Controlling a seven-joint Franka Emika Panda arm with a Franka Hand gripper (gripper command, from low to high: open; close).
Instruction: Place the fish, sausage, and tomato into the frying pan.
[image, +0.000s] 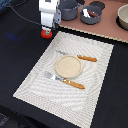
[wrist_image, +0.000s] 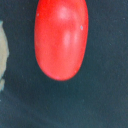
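A dark bench fills most of the exterior view, with a reddish-brown board laid along its far edge. A pale woven placemat lies across the middle of the bench, running toward the near edge. The white Panda arm reaches down near the far edge, toward the exterior view's left, over the bare bench beside the placemat's far corner. On the board stand a tall grey pot with side handles, the blue-grey frying pan with a pale item in its dark inside, too small to identify, and a beige bowl at the far corner on the exterior view's right. A round beige plate sits mid-placemat between an orange-handled knife and fork. The gripper sits directly over the tomato, which rests on the bare bench just off the placemat's far corner; how far the fingers are spread, or whether they grasp it, cannot be told. The wrist view shows the tomato glossy and close against the dark surface.
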